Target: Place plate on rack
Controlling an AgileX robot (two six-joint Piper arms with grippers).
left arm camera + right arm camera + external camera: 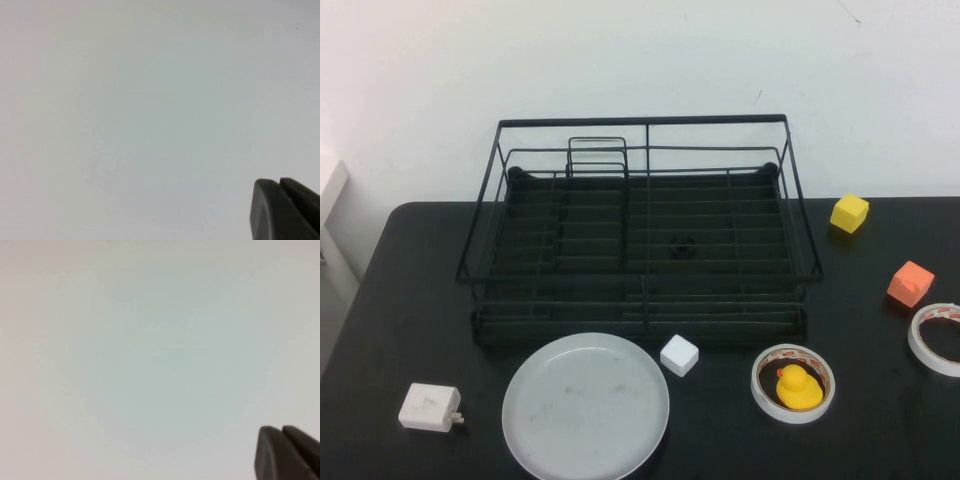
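The pale grey-white plate (586, 405) lies flat on the black table near the front edge, just in front of the rack. The black wire rack (642, 232) stands behind it at the table's middle, with nothing in it. Neither arm shows in the high view. In the left wrist view my left gripper (279, 186) shows only as two dark fingertips pressed together against a blank pale wall. My right gripper (281, 432) looks the same in the right wrist view, shut with nothing held.
A white charger (430, 407) lies left of the plate, a small white cube (679, 355) at its right. A tape ring (792, 383) holds a yellow duck (798, 388). Another tape ring (935, 338), an orange block (910, 283) and a yellow cube (849, 212) sit at the right.
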